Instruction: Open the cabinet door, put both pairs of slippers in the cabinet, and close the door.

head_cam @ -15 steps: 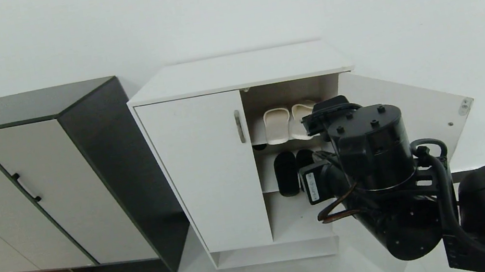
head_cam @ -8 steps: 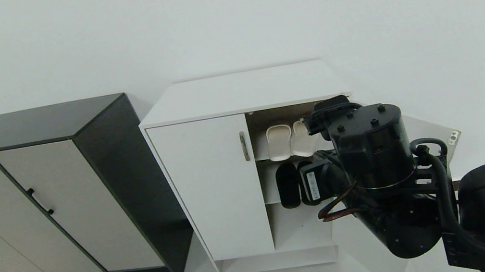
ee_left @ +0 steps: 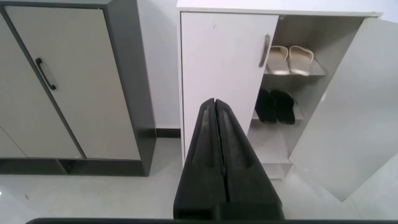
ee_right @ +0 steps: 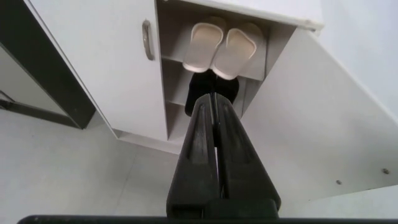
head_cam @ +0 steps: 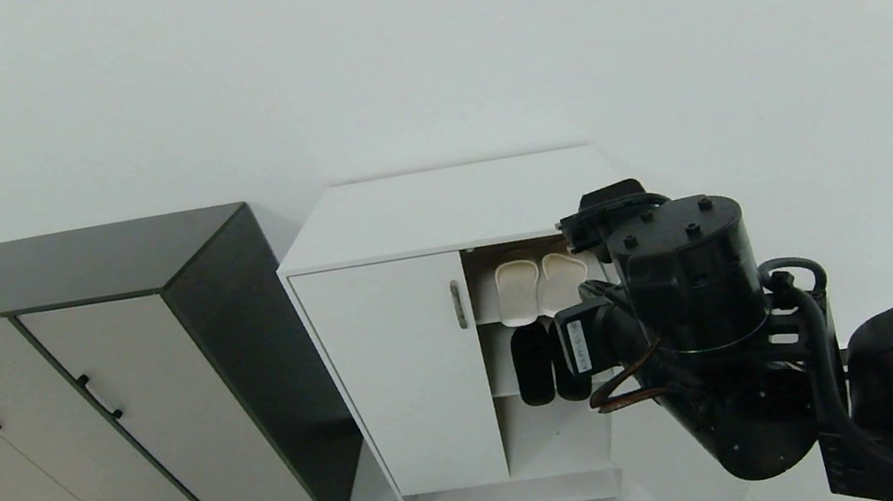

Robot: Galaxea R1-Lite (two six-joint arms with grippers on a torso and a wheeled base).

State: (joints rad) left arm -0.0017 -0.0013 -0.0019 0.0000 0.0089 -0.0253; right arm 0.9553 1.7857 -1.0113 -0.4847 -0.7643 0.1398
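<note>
The white cabinet (head_cam: 417,291) stands against the wall with its left door shut and its right door (ee_left: 354,124) swung wide open. A white pair of slippers (head_cam: 542,285) lies on the upper shelf and a black pair of slippers (head_cam: 534,362) on the shelf below. My right arm (head_cam: 689,311) hangs in front of the open half. My right gripper (ee_right: 212,99) is shut and empty, pointing at the shelves, with the black slippers (ee_right: 198,93) partly hidden behind it. My left gripper (ee_left: 215,101) is shut and empty, well back from the cabinet's closed door.
A dark cabinet (head_cam: 117,374) with three grey doors and black handles stands close to the left of the white one. The closed white door has a metal handle (head_cam: 458,304). Pale bare floor (ee_left: 93,193) lies in front of both cabinets.
The whole head picture has shifted: both cabinets now sit lower and look smaller, so the camera has moved away. The slippers keep their shelves, and the right arm holds its pose.
</note>
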